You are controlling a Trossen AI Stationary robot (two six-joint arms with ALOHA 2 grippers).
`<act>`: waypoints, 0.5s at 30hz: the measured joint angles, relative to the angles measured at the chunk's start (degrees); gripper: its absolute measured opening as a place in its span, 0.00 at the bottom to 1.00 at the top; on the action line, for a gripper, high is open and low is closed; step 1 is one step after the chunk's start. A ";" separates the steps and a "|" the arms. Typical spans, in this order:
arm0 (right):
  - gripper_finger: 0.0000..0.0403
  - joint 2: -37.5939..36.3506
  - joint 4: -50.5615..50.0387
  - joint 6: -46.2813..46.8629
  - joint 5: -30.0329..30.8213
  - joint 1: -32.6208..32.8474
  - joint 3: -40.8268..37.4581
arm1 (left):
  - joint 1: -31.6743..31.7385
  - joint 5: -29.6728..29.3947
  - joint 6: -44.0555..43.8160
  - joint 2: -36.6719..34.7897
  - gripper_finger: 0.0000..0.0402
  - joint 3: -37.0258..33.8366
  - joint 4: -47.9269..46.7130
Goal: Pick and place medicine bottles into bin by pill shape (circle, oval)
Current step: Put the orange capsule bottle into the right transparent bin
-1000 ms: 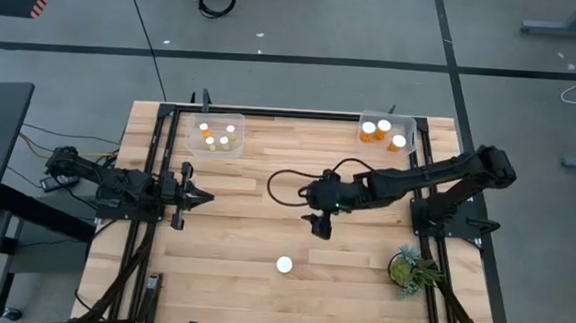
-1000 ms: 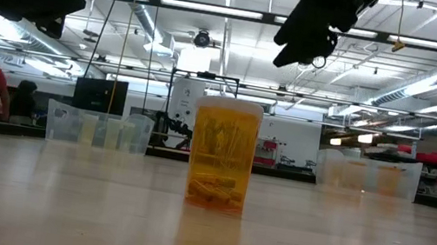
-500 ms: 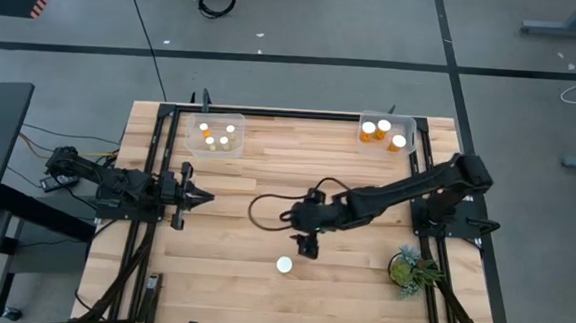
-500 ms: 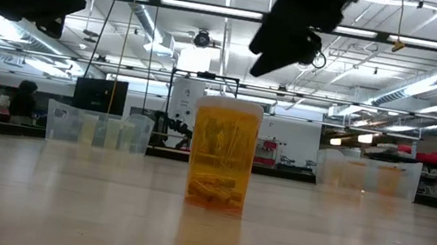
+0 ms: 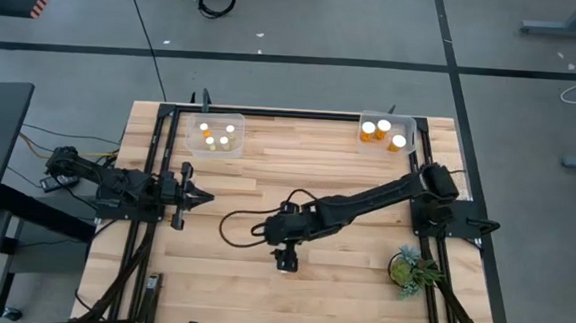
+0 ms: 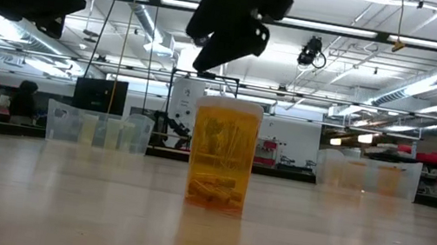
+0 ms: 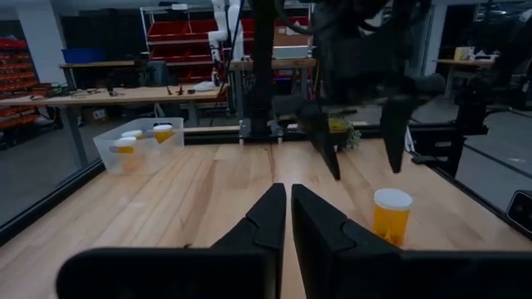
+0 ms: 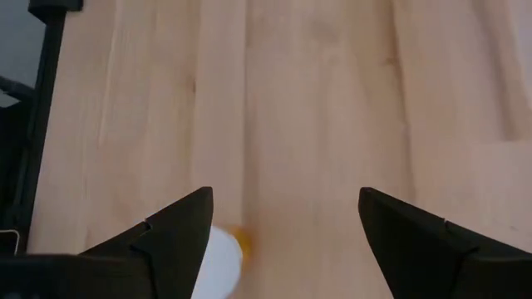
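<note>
One orange-amber medicine bottle [image 6: 222, 154] with a white cap stands upright on its base on the wood table, near the middle of the near side. It also shows in the left wrist view [image 7: 391, 216]. My right gripper [image 5: 284, 260] hangs open just above it and covers it in the high view. In the right wrist view the cap [image 8: 218, 262] and a sliver of the orange body show, beside one finger of my right gripper [image 8: 284, 195]. My left gripper [image 5: 202, 198] is shut and empty at the table's left side, pointing right.
A clear bin [image 5: 217, 133] at the far left holds several bottles. A second clear bin [image 5: 387, 131] at the far right holds three. A small green plant [image 5: 412, 267] stands at the near right. A black cable [image 5: 239, 224] loops in the air from my right arm's wrist.
My right gripper has swung from the table's middle toward the near edge and the left, staying open, and now hangs over the lone bottle. The bottle has not moved.
</note>
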 joint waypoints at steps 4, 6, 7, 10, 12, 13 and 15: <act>0.76 3.78 -0.42 0.30 -2.31 0.50 2.78 | -0.02 0.00 -0.01 0.00 0.09 0.00 -0.01; 0.76 5.69 -0.60 0.38 -3.36 0.99 4.19 | -0.02 0.00 -0.01 0.00 0.09 0.00 0.00; 0.76 6.68 -0.82 0.27 -3.89 1.28 5.13 | 0.00 0.01 -0.01 0.00 0.08 0.00 -0.01; 0.76 9.34 -3.56 -0.72 -4.48 2.23 8.75 | 0.00 0.00 -0.01 0.00 0.07 0.00 -0.01; 0.76 10.97 -5.45 -1.42 -4.48 2.78 11.27 | 0.00 0.00 -0.01 0.00 0.06 0.00 -0.01; 0.76 11.72 -6.25 -1.78 -4.46 3.05 12.34 | 0.00 0.00 -0.01 0.00 0.06 0.00 -0.01; 0.76 12.98 -7.71 -2.67 -4.47 3.60 14.26 | 0.00 0.00 -0.01 0.00 0.06 0.00 -0.01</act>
